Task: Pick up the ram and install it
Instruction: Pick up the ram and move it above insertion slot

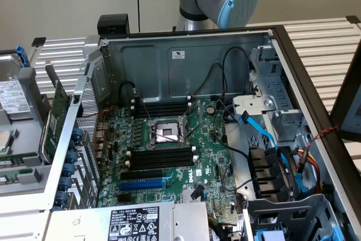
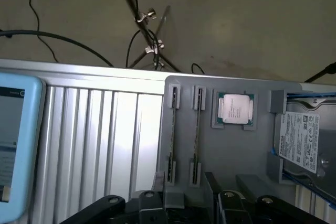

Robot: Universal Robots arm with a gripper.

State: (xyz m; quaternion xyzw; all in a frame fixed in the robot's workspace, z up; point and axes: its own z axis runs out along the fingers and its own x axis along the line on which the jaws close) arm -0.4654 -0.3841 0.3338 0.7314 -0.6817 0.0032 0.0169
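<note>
Pincer released, holding nothing, above the gray holder at the table edge. Ram stands on edge in the holder, near the fingers. Second stick sits just beside it, with bare table beyond.

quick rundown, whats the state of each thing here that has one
thin green ram sticks, both standing on edge in the grey tray, not gripped
black gripper, open and empty
black memory slots, empty
grey metal computer case, side open
silver square processor chip, lying in tray pocket
</note>
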